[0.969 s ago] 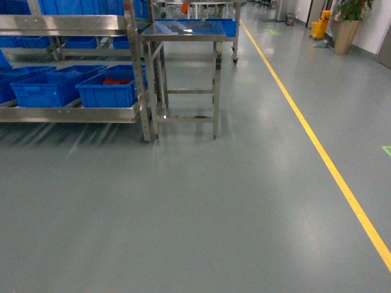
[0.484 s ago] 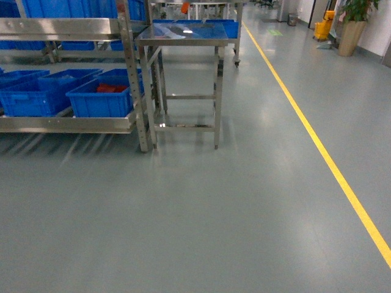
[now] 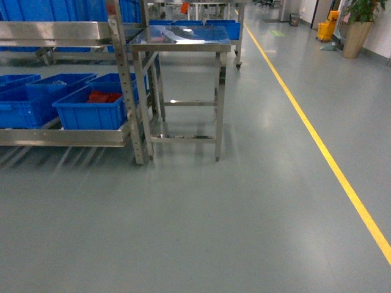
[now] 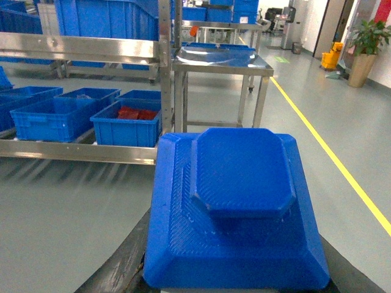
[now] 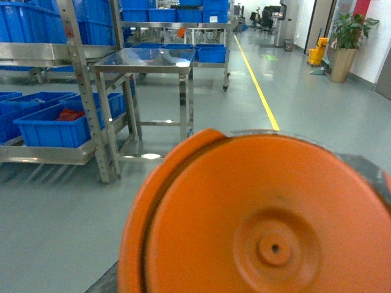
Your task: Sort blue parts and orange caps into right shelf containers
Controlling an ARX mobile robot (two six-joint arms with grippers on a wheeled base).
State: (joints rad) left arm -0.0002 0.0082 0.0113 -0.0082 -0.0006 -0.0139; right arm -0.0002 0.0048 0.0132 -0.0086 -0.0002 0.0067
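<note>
A blue part [image 4: 238, 201], a stepped block with an octagonal top, fills the lower left wrist view; my left gripper [image 4: 235, 279] is shut on it, dark fingers [image 4: 122, 274] showing at its sides. A round orange cap [image 5: 263, 226] with a raised centre fills the right wrist view, and my right gripper [image 5: 244, 271] is shut on it, mostly hidden behind it. Blue crates [image 3: 91, 111] sit on the low shelf at the left; the nearest holds orange-red pieces [image 3: 101, 96]. Neither gripper shows in the head view.
A steel rack with a perforated post [image 3: 125, 85] carries the crates. A steel table [image 3: 177, 39] stands right of it. A yellow floor line [image 3: 324, 152] runs along the right. A potted plant [image 3: 357, 24] and a yellow bucket [image 3: 333, 27] stand far back.
The rack, crates and steel table have grown larger and slid left and down in the head view; the base has rolled closer to them.
</note>
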